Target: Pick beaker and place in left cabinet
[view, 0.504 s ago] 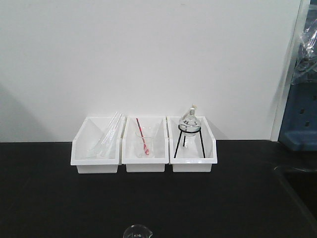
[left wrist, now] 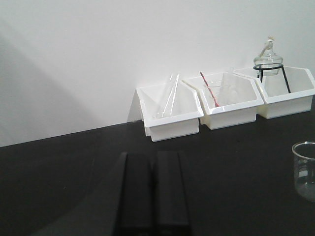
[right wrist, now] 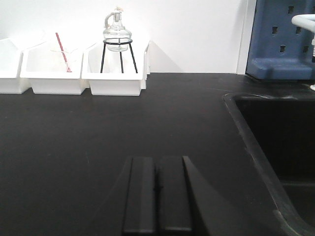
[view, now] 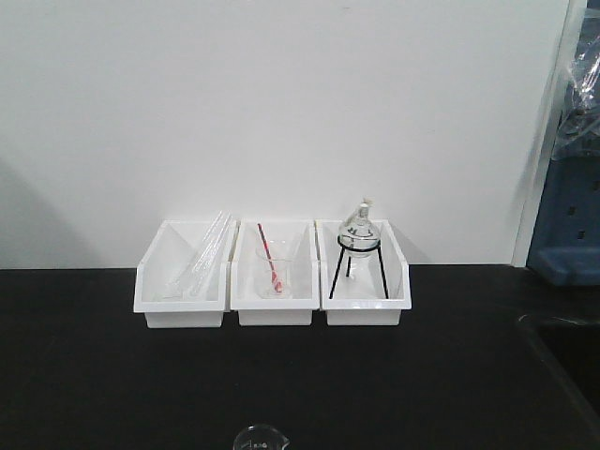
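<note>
Beaker (left wrist: 305, 169) cropped by frame edge, left claw (left wrist: 151, 156), right claw (right wrist: 156, 159) fingers together

Nothing is visibly changing between the earlier front view and this one. The beaker (view: 260, 439), with only its rim showing at the near edge of the table (view: 94, 375), is either keeping its spot or shifting so slightly that the move cannot be told from picture noise. The same is holding for the three white bins (view: 275, 314) along the far edge of the table: no edge or content is showing a shift that can be made out. The wrist views are coming with no earlier picture, so whether the left gripper (left wrist: 153, 157) or the right gripper (right wrist: 157, 160) is moving cannot be told.
</note>
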You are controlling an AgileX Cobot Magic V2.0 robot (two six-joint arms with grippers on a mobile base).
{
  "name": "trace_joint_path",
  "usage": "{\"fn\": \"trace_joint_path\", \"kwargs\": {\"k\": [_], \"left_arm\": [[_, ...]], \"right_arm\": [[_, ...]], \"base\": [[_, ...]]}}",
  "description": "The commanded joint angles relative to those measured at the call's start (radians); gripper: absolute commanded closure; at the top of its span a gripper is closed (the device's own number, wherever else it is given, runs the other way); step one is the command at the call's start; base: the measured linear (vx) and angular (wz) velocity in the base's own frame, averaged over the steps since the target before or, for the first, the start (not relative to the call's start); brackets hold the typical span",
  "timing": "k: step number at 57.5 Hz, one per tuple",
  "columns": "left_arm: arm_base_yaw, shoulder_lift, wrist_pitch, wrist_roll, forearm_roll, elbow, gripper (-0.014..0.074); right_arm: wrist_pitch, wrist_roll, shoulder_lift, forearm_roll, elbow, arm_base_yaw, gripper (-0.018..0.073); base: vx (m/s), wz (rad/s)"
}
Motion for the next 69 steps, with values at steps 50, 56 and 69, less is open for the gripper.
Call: {"fn": "trace_joint_path", "kwargs": {"k": [50, 56, 69], "left_arm": [[-0.001, -0.018, -0.084, -0.003, -0.003, 0.016, 0.0595], [-0.001, -0.018, -0.084, -0.003, -0.003, 0.016, 0.0595], [-0.001, -0.018, -0.084, -0.003, -0.003, 0.016, 0.0595]], "right_arm": [[-0.516, 0.227, -0.014, 0.081, 0.004, -0.007, 0.0564], [-0.557, 0.227, -0.014, 0.081, 0.003, -0.007, 0.056], [-0.54, 0.23, -0.014, 0.081, -0.035, -0.007, 0.0524]], "base": [[0.0, 0.0], [0.0, 0.0], [0.0, 0.0]]}}
